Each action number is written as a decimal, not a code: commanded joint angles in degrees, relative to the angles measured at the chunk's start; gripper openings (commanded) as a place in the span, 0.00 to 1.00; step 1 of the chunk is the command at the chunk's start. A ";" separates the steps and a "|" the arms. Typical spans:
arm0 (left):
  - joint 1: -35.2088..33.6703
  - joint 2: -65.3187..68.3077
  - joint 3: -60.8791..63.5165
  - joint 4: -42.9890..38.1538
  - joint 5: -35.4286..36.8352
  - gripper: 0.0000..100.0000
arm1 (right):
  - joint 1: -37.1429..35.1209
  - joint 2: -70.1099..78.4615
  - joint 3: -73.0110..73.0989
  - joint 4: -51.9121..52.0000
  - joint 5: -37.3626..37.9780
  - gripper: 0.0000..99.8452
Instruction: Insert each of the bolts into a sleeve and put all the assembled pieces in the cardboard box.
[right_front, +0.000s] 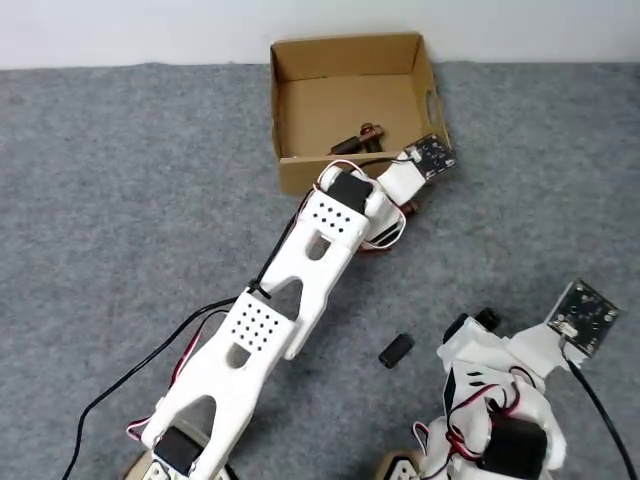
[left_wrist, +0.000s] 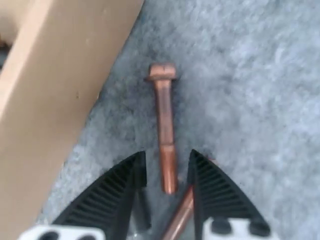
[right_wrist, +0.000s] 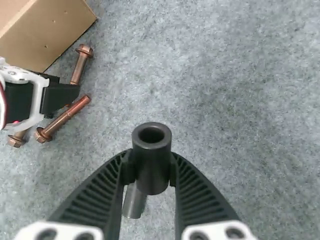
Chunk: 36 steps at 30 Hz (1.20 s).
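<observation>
**Three copper bolts by the box, one sleeve in the right gripper**

Three copper-coloured bolts lie on the grey carpet (right_front: 120, 200), just off the near right corner of the cardboard box (right_front: 345, 45), which stands at the far middle of the table. Each has a long smooth shank and a wider, flanged head. The first bolt (left_wrist: 165, 125) lies alongside the box wall with its head pointing away from the left gripper (left_wrist: 167, 157). That gripper's black ribbed jaws stand apart on either side of the shank's end, with a gap showing on both sides. The second bolt (right_wrist: 62, 117) lies slantwise just beside it, and the head of the third bolt (right_wrist: 15, 140) shows close by.

At the near right, the right gripper (right_wrist: 150, 160) is closed on a sleeve (right_wrist: 151, 172), a short matte black tube held with its round bore facing the wrist camera. A loose sleeve (right_front: 396, 350), of the same black, lies on its side on the carpet between the two arms. Inside the box, against its near wall, rest two assembled pieces (right_front: 358, 140), each copper at one end and dark along the rest.
</observation>
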 joint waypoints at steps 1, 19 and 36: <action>-0.62 -0.88 -2.95 2.20 -0.70 0.14 | -0.57 0.04 -0.62 -1.27 0.18 0.01; -0.53 -0.53 -2.95 3.87 -5.98 0.07 | -0.66 0.04 -0.62 -1.27 0.09 0.01; 1.76 0.44 -0.84 -0.53 -6.33 0.01 | -0.66 0.04 -0.62 -1.27 0.09 0.01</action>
